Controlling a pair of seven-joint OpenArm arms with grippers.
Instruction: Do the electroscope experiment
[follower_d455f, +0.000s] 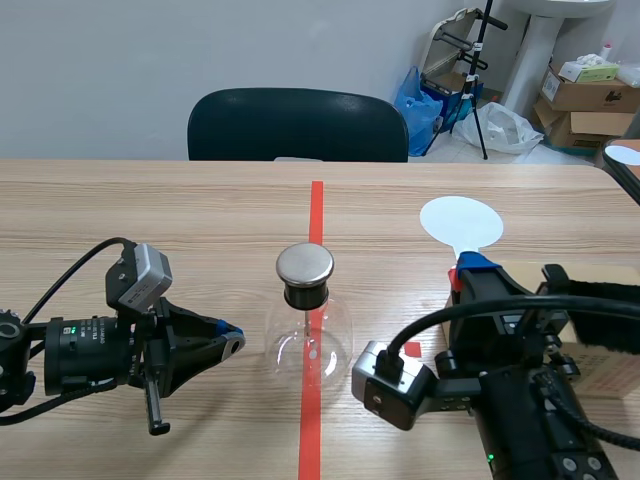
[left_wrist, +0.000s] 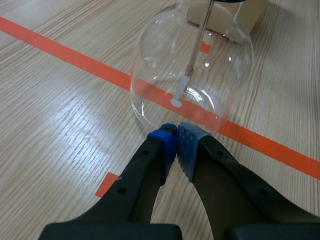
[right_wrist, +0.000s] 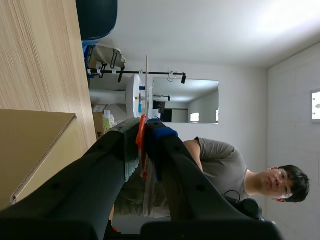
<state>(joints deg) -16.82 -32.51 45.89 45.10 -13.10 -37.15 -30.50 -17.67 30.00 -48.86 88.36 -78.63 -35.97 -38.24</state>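
A dark chair (follower_d455f: 297, 123) stands behind the table (follower_d455f: 150, 210), cardboard boxes (follower_d455f: 600, 97) and a blue bag (follower_d455f: 415, 95) beyond.

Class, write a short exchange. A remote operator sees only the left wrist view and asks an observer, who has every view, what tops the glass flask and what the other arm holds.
Operator: My left gripper is shut, close by the flask. I can't see the flask's top. What is on it?
Observer: A round metal cap sits on its neck.
Operator: And the right gripper?
Observer: The right gripper is shut on the orange handle of a white disc, which stands to the right of the cap, apart from it.
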